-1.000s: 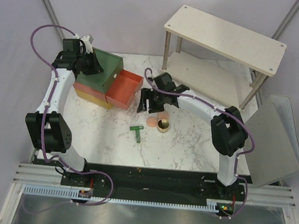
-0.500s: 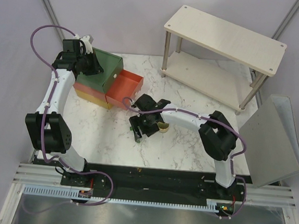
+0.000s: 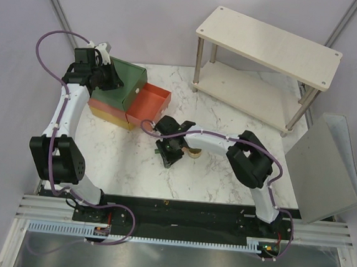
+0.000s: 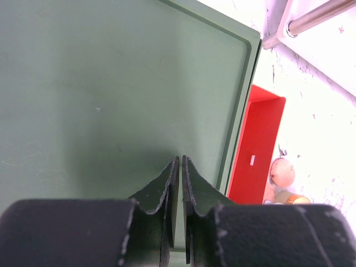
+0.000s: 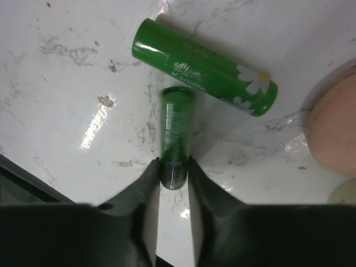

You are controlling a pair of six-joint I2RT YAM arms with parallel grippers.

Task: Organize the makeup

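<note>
We note bright, even overhead light; glare streaks the table (image 5: 95,127); right tool (image 4: 179,164) blurs up close.

A white marbled worktop (image 3: 215,177) carried a stacked drawer box with a green top (image 3: 122,82) at the upper left, its orange-red drawer (image 3: 149,106) pulled open toward the centre, a two-tier pale wooden shelf on metal legs (image 3: 267,44) at the upper right, and a grey metal sheet (image 3: 325,171) at the right edge.
</note>
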